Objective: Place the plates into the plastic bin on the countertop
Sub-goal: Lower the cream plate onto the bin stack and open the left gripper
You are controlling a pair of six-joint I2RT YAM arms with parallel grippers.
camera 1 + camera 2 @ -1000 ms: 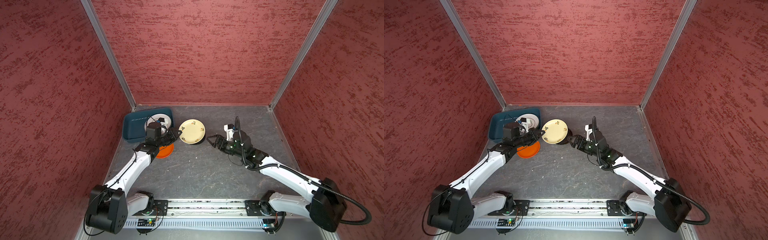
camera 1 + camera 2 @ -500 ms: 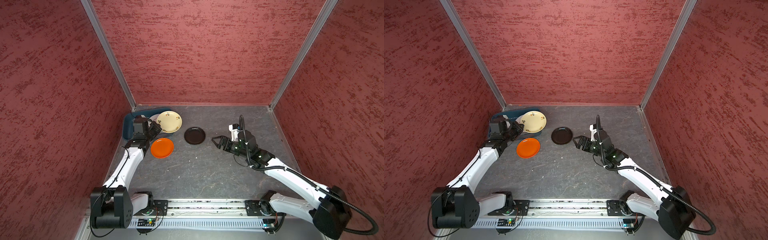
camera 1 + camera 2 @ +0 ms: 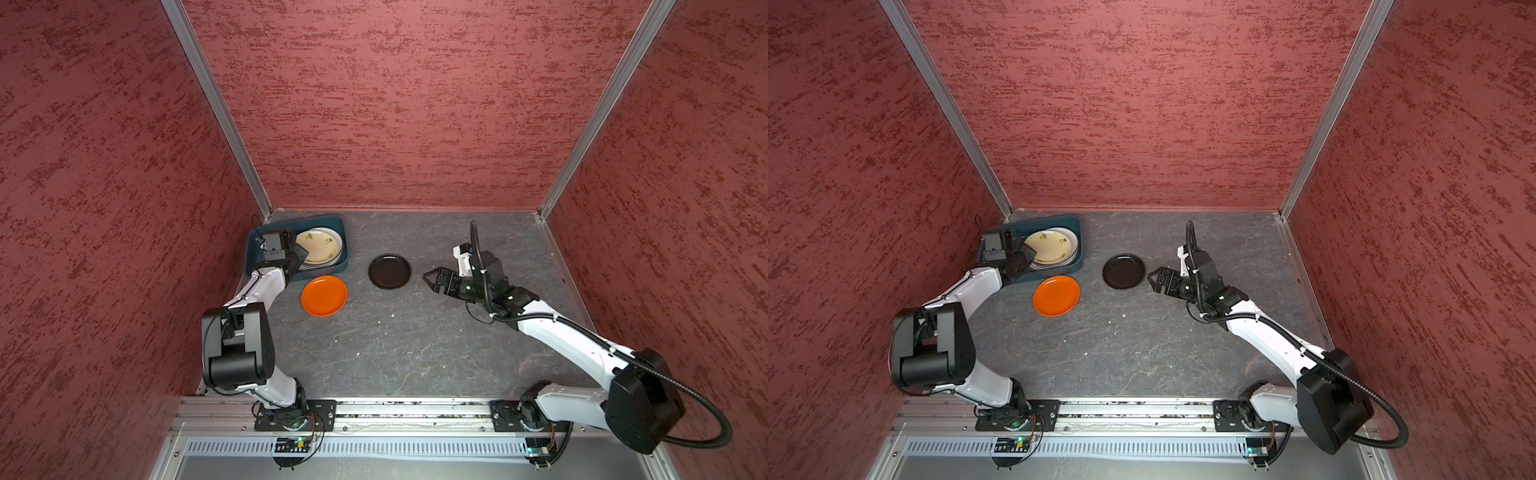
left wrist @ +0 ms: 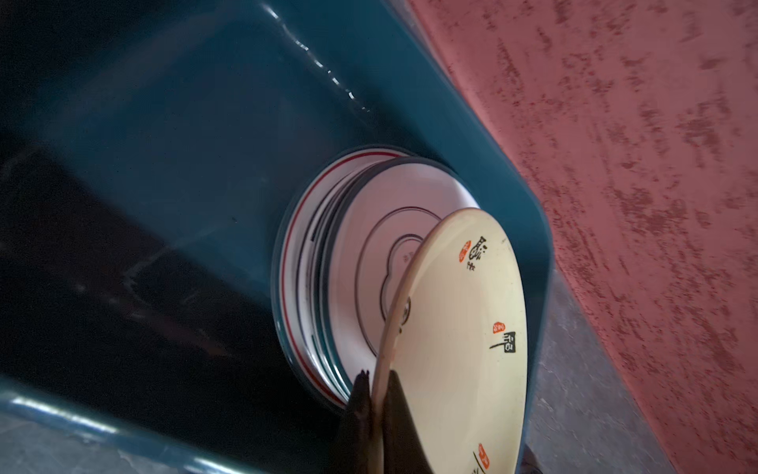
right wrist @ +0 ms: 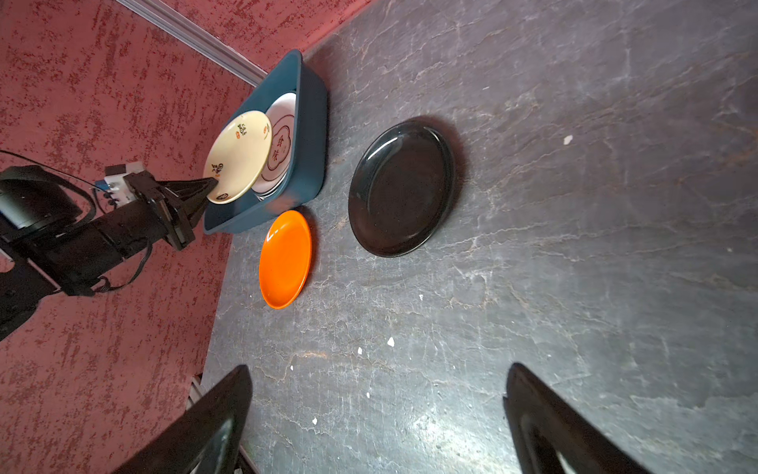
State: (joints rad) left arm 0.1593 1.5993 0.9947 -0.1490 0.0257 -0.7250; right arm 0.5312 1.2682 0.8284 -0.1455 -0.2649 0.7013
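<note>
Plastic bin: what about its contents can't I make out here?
Plate count in the plastic bin: in both top views the cream plate covers the stack; the left wrist view shows only blurred rims.
Bin floor beside the stack: under the left claw from above, shadowed in the wrist view.
Claw body: cut off by the wrist frame.

plastic bin (image 3: 316,217): dark teal-blue. cream-yellow plate (image 3: 319,246) in the black left pincer (image 4: 377,375): orange and black printed motifs. white plates (image 4: 369,246) behind it: dark teal rims, 1 thin red ring, top one has a dark flower-shaped outline. orange plate (image 3: 324,295) near left pincer: plain. black plate (image 3: 389,271) facing the black right pincer (image 3: 429,282): plain, glossy. table (image 3: 415,340): dark grey, pale veins. walls (image 3: 395,104): mottled red.
</note>
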